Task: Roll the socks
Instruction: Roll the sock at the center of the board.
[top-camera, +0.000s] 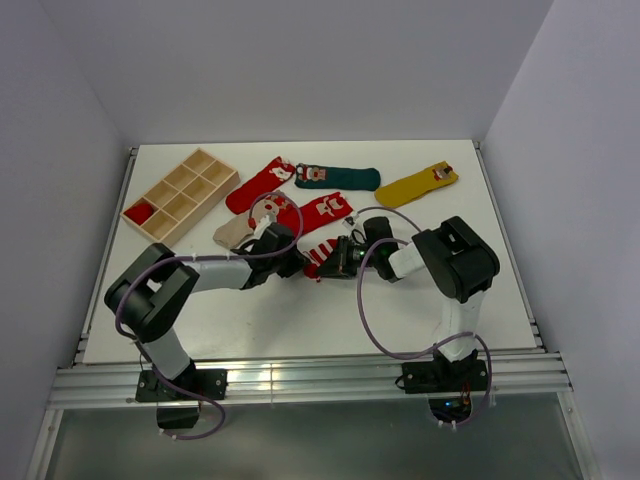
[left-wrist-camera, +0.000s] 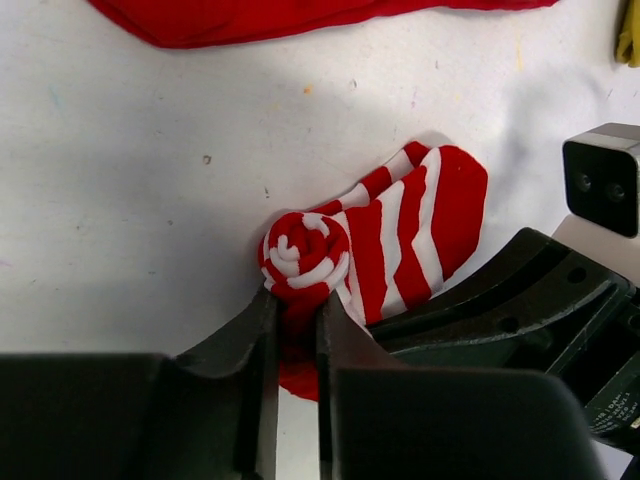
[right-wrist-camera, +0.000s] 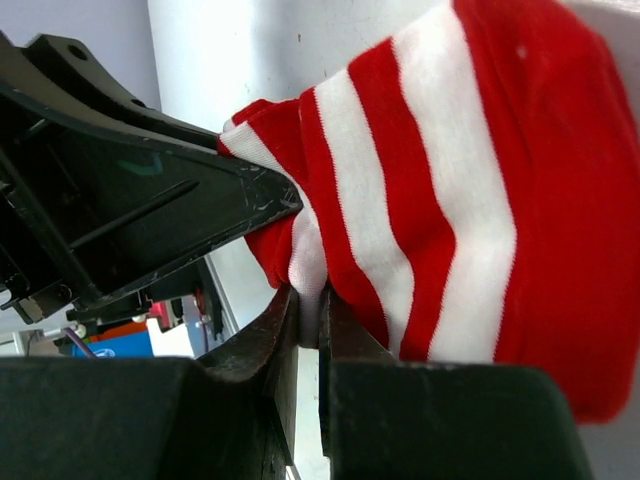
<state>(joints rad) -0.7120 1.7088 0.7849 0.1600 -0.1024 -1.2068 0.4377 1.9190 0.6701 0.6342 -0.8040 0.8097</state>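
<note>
A red-and-white striped sock (top-camera: 322, 254) lies mid-table between both grippers. In the left wrist view its end is wound into a spiral roll (left-wrist-camera: 305, 255) and my left gripper (left-wrist-camera: 296, 312) is shut on that rolled end. My right gripper (right-wrist-camera: 308, 312) is shut on the sock's other edge (right-wrist-camera: 420, 200), the fabric pinched between its jaws. In the top view the left gripper (top-camera: 293, 262) and right gripper (top-camera: 342, 256) meet over the sock. Other socks lie behind: two red ones (top-camera: 258, 186) (top-camera: 315, 212), a dark green one (top-camera: 337, 178), a mustard yellow one (top-camera: 417, 184) and a beige one (top-camera: 233, 232).
A wooden compartment tray (top-camera: 180, 193) stands at the back left, with something red in its near-left cell. White walls enclose the table on three sides. Cables loop from both arms over the table's middle.
</note>
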